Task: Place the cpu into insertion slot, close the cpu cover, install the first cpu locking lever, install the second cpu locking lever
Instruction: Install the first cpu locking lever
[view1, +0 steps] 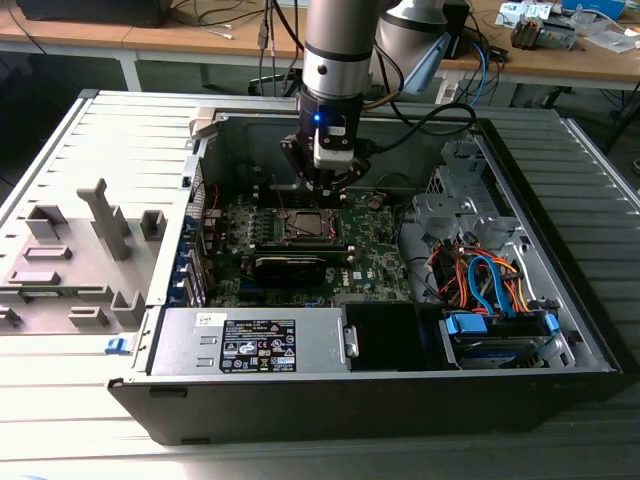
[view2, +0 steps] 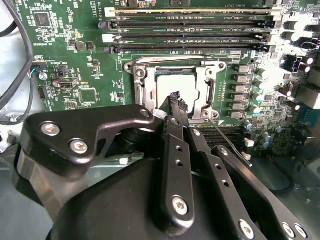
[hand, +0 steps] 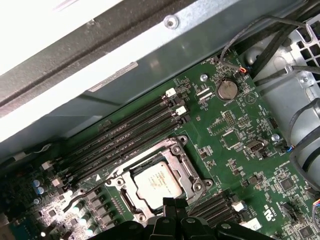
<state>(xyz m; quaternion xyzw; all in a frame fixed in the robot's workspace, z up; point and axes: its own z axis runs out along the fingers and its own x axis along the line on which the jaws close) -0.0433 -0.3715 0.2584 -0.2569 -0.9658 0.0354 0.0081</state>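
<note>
We've got the cpu (view1: 303, 227) seated mid-frame in the exterior view, with the cover (view2: 145, 85) looking down over it. The gripper (view2: 176, 98) is pinched closed and empty, tips at the cover's edge. One lever (view2: 227, 142) looks unlatched, so we reckon the levers are left.

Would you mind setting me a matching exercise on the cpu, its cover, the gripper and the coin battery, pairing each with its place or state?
Things:
1. cpu
2. cpu cover
3. gripper
4. coin battery

Places or states:
A. round and silver, on the green board
B. silver frame lying flat around the chip
C. tips together, at the frame's edge
D. seated, showing through the square window

Pairs: 1-D; 2-B; 3-C; 4-A.
</note>
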